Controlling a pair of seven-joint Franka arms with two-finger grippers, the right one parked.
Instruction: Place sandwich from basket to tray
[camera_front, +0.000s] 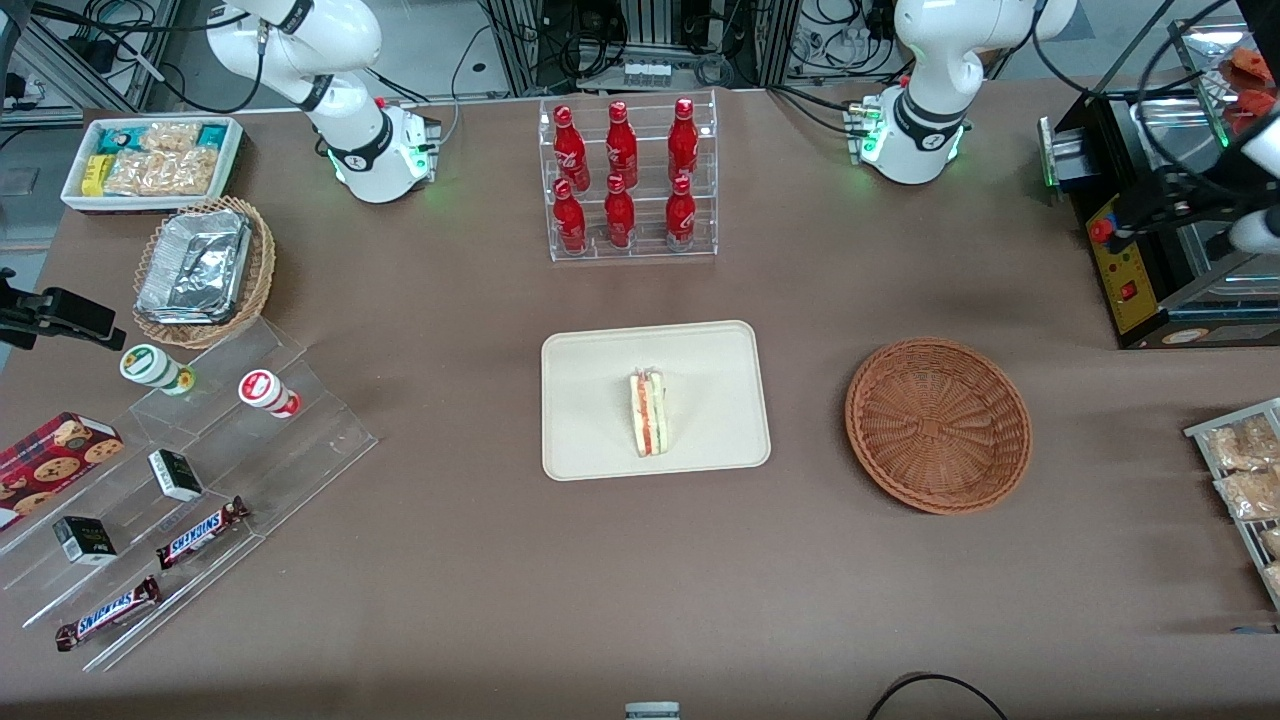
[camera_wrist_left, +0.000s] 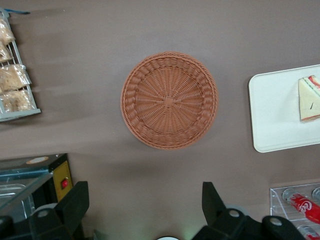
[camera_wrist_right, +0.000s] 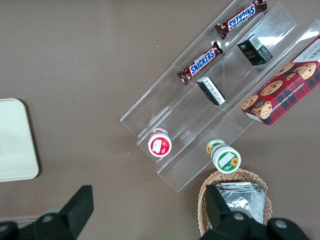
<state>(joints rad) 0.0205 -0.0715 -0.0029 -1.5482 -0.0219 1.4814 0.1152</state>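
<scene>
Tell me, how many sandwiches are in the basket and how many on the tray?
1 sandwich in all: it lies on the tray. The basket holds 0. The gripper is open, high above the table beside the basket, holding nothing.

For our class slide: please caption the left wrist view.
Open gripper above the empty basket; sandwich on the tray.

Brown counter (camera_wrist_right: 90, 75) carries a clear stepped display rack (camera_wrist_right: 220, 95). On it: two Snickers bars (camera_wrist_right: 202, 62), two dark small boxes (camera_wrist_right: 210, 90), a cookie box (camera_wrist_right: 285, 85), and two round-lidded cups (camera_wrist_right: 160, 145). A tan wicker basket (camera_wrist_right: 207, 192) holds a foil container (camera_wrist_right: 240, 197). A cream tray (camera_wrist_right: 15, 140) corner lies well apart from the rack.
</scene>
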